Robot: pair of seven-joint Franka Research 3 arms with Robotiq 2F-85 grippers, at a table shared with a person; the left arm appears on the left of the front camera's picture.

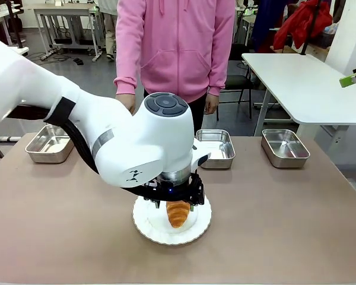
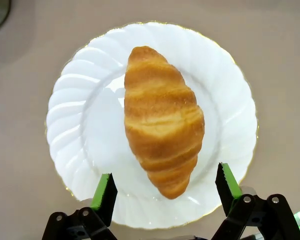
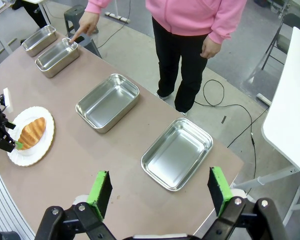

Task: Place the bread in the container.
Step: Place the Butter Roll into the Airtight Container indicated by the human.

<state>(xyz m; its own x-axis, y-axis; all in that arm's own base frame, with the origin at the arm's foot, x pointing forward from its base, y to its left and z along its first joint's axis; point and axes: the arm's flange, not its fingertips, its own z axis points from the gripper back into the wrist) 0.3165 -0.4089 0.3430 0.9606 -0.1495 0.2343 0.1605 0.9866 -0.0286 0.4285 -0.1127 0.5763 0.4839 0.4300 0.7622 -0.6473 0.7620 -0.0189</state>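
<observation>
Left gripper [image 2: 165,180] hangs over the plate [image 2: 70,125] with its jaws spread wide, straddling the near tip of the bread [image 2: 162,120] and gripping nothing, so I read the pickup as not yet made. With the bread lying on the plate, the grasp, lift, carry and drop are all left, toward the pan [image 3: 57,56] at roughly eleven o'clock from the plate, where the person's hand [image 3: 86,21] points.

Golden croissant [image 2: 162,122] flat on white plate [image 2: 75,100]; steel container [image 3: 57,56] empty.
</observation>
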